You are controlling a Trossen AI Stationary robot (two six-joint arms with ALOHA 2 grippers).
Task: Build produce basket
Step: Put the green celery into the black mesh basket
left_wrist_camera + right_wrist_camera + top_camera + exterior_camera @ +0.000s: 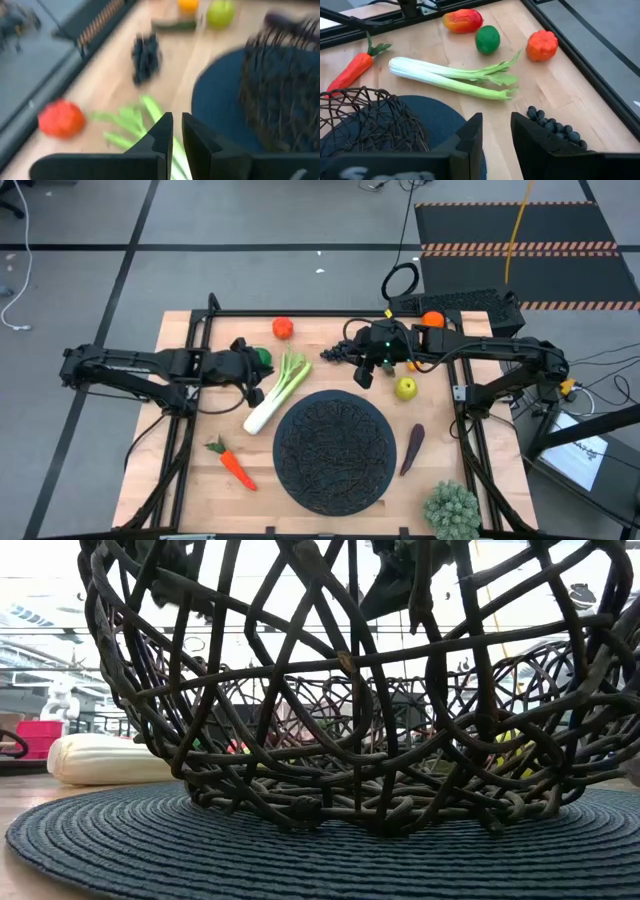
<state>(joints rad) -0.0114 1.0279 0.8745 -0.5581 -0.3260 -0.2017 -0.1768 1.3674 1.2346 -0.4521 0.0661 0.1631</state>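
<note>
High view: basket (331,450) sits centre-front on the table (180,330), on a round dark mat. Leek (277,391) lies just left of it, white end toward the front. Carrot (233,463) at front left. Eggplant (411,449) to the right of the basket; yellow-green apple (405,388) behind the eggplant. Orange-red pepper (283,328) at the back edge. Lime (262,357) beside the left gripper (243,360), which hovers just left of the leek's leafy end. Right gripper (366,370) hangs behind the basket, near the grapes (333,352). An orange (432,319) shows by the right arm. Spiky green clump (452,510) at the front right corner.

Low view: basket's woven wall (340,720) fills the frame, standing on the ribbed mat (300,850); the leek's white end (105,758) lies to its left.

Left wrist view: blurred. Fingers (161,137) nearly together with a thin slit between them, holding nothing, above the leek's leaves (127,122).

Right wrist view: fingers (470,137) a little apart, nothing between them. Grapes (555,127) lie just beside them on the wood; leek (452,77), lime (487,39), pepper (542,45), carrot (352,70) and a red-yellow fruit (462,21) beyond.
</note>
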